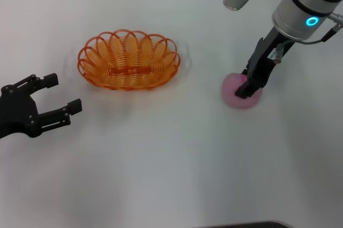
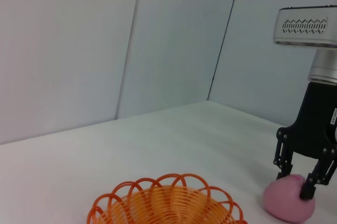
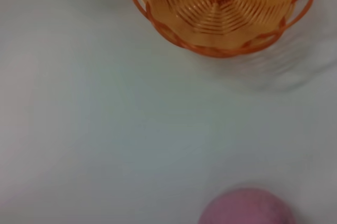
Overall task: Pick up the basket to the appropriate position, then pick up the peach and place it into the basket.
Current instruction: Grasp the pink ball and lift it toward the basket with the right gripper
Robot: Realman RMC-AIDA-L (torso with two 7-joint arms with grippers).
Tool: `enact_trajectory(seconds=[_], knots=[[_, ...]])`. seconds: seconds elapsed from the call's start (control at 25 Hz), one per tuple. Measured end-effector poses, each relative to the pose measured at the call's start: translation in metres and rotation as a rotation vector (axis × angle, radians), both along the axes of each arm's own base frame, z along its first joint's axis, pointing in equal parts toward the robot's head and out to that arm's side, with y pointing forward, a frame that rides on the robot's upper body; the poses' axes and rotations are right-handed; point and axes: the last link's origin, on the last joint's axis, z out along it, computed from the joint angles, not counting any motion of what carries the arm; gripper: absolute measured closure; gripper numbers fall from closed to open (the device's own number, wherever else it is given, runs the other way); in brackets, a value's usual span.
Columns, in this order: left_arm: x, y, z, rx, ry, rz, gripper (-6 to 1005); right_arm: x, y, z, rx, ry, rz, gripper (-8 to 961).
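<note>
Since the peach [image 1: 236, 93] is a round, pale pink ball sitting on the white worktop [image 1: 171, 174] at the right of the head view, it looks light and a little soft, and its curved sides would likely let it roll or squirt out of an off-centre pinch; the safest hold is across its widest part, 1 finger on each side. The right tool [image 1: 247, 89] is down on it from above, and the left wrist view shows the 2 dark fingers [image 2: 307, 186] spread narrowly around the top of the peach, touching or nearly touching it, though I cannot tell if they already press firmly. Left of the peach and well apart from it, the basket [image 1: 128, 59] rests upright at the upper middle of the head view; its thin orange wire loops look stiff but light, so a dropped peach could nudge it. Farther out, the left tool [image 1: 45, 102] hangs spread wide at the lower left, near the basket and holding nothing.
</note>
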Motion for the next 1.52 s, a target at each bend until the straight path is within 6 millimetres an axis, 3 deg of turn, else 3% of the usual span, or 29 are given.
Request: enact_trajectory(seconds=[0.56,0.76,1.2,1.52], knots=[[0.0,0.0,0.0,0.001,-0.002,0.003,112,-0.001,0.001,0.001,0.004,-0.001,0.004,709],[0.0,0.0,0.0,0.0,-0.002,0.003,111,-0.003,0.002,0.002,0.003,-0.003,0.009,765],[0.001,0.001,0.0,-0.001,-0.004,0.002,112,-0.008,0.004,0.006,0.004,-0.003,0.024,776],[0.002,0.0,0.0,-0.006,-0.011,-0.003,111,-0.051,0.009,0.025,0.008,0.033,0.117,775]])
